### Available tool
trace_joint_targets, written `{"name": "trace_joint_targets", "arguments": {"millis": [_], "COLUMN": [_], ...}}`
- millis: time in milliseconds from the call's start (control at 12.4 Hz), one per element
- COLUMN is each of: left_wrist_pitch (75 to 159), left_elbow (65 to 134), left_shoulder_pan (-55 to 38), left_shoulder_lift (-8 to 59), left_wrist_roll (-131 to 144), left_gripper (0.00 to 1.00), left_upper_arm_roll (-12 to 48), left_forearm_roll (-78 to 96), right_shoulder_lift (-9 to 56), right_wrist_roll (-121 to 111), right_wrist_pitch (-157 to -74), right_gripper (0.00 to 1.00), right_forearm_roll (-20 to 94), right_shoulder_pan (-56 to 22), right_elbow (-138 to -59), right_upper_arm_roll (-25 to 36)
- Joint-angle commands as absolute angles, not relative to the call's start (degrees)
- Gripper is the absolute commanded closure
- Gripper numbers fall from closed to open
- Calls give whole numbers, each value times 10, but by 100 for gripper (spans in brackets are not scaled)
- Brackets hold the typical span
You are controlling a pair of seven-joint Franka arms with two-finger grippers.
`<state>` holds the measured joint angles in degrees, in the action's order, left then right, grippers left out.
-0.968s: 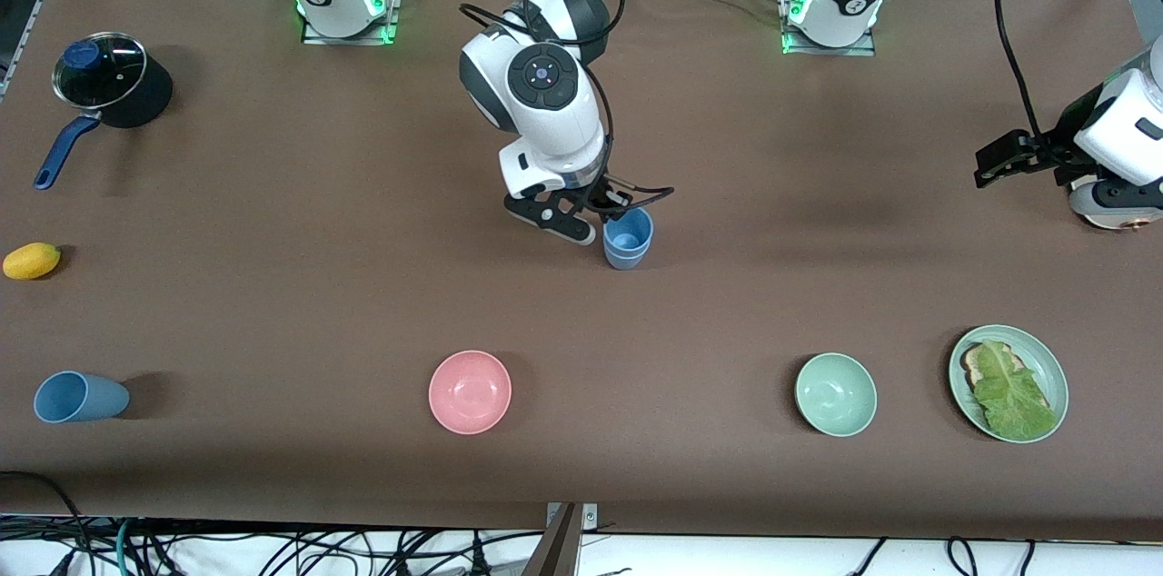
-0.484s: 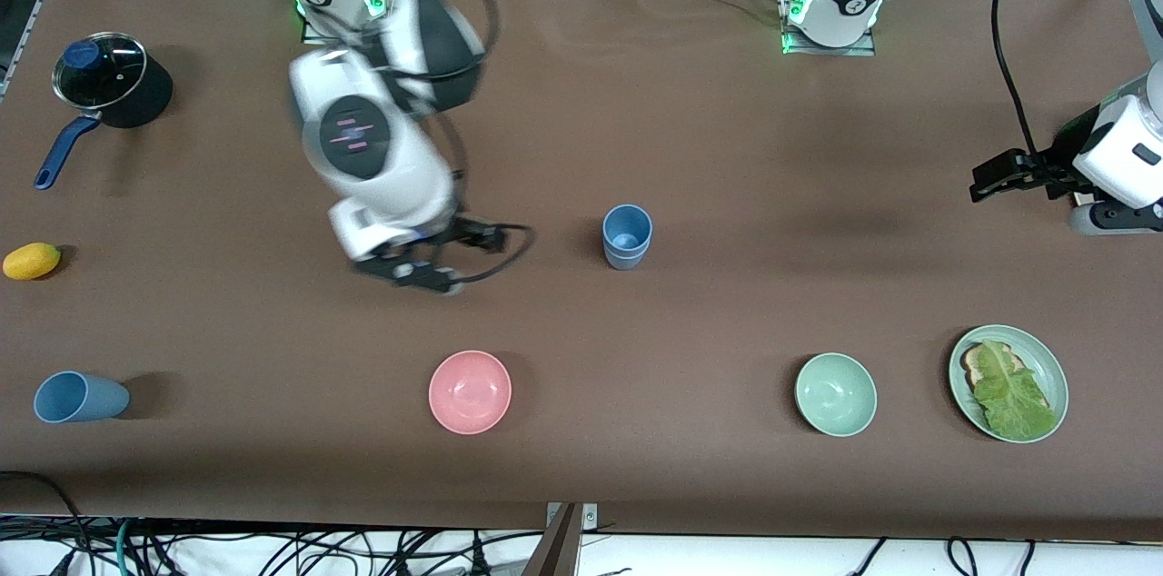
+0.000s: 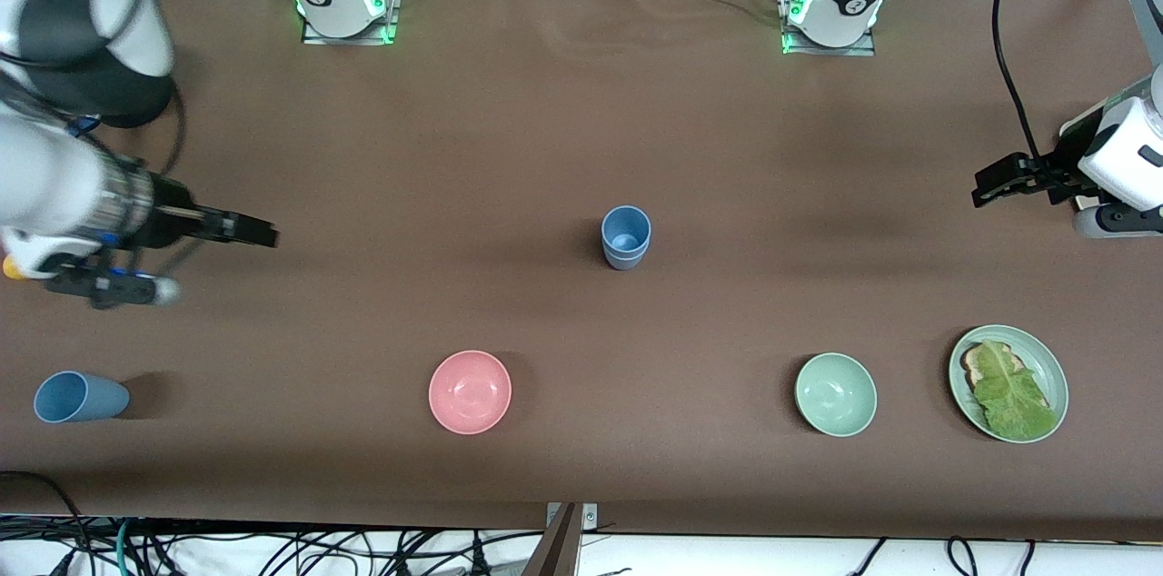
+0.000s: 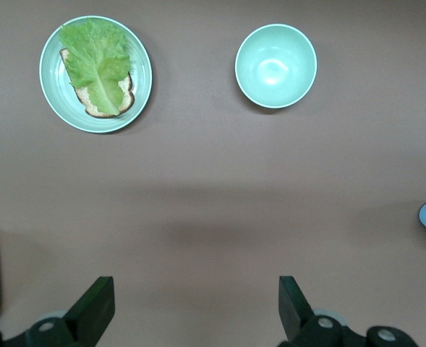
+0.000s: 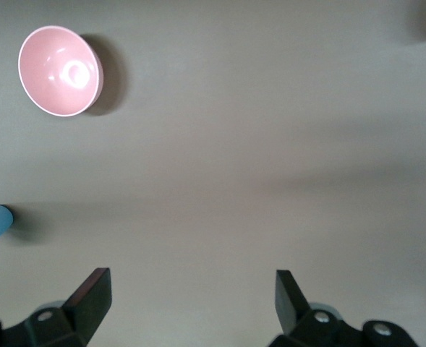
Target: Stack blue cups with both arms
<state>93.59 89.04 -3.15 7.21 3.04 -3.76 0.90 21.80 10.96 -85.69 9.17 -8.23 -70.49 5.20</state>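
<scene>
moved: right gripper [image 3: 250, 231] now off stacked blue cups [image 3: 626, 237], over the right arm's table end
right gripper: spread, empty
left gripper [image 3: 990, 181]: spread, empty, waiting

You get even overhead light and soft shadows beside each cup [image 3: 626, 236]. The right arm [image 3: 64, 194] at the frame's left edge is motion-blurred. Glare spots the pink bowl [image 5: 59, 71].

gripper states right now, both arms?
Left gripper: open, holding nothing, over bare table at the left arm's end.
Right gripper: open, holding nothing, over the table at the right arm's end.
</scene>
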Motion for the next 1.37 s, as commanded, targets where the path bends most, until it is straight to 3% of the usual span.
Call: {"name": "trace_joint_targets", "arguments": {"millis": [0,242,403,726,1290], "left_wrist_pitch": [938,938,938,938,938], "left_elbow": [886,885,885,885,885], "left_shoulder_pan": [-27,-27,-27,-27,-27], "left_shoulder_lift": [71,70,69,70,70], "left_wrist_roll": [20,21,21,22,22], "left_gripper": [0,0,0,0,0], "left_upper_arm_roll": [-38,-38,-40,-40,-40], "left_forearm_roll": [20,20,20,20,20], "right_shoulder_lift": [136,57,34,65,70], "right_wrist_roll": [103,102,100,97,91], "right_wrist_pitch": [-851,-863,-871,-848,-872], "right_gripper": [0,0,0,0,0], "right_forearm_roll": [87,51,48,39,-3], "right_shoulder_pan": [-72,-57,-42,-37,-62], "right_elbow": [-784,-884,-910,-847,-847], "right_upper_arm_roll": [50,47,40,45,37]}}
